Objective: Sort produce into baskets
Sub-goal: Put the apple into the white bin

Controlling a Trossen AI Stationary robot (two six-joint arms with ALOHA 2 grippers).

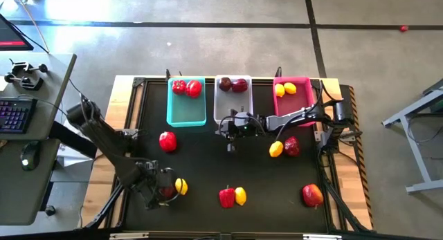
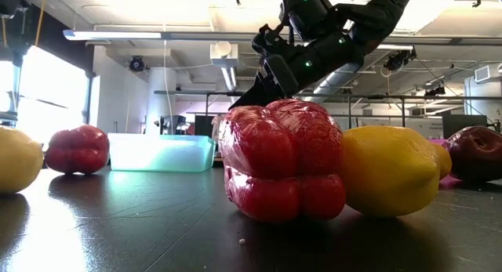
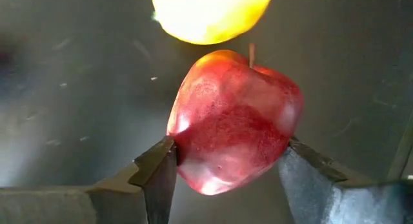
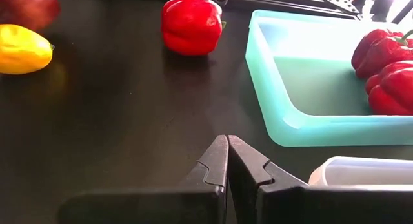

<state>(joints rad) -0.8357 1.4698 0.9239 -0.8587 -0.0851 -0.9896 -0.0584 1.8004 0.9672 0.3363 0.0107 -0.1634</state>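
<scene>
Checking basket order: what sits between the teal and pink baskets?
The white basket, holding dark maroon fruits, sits between the teal basket and pink basket; the high view shows this.

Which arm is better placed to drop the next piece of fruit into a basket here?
The left. Its gripper has a finger on either side of a dark red apple beside a lemon at the table's front left. The right gripper is shut and empty, over bare table near the white basket.

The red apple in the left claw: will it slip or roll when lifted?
The apple looks glossy and rounded, so it may slip. The left claw pinches only its lower sides, so it might pivot. It looks rigid, and would likely roll toward the lemon if dropped.
</scene>
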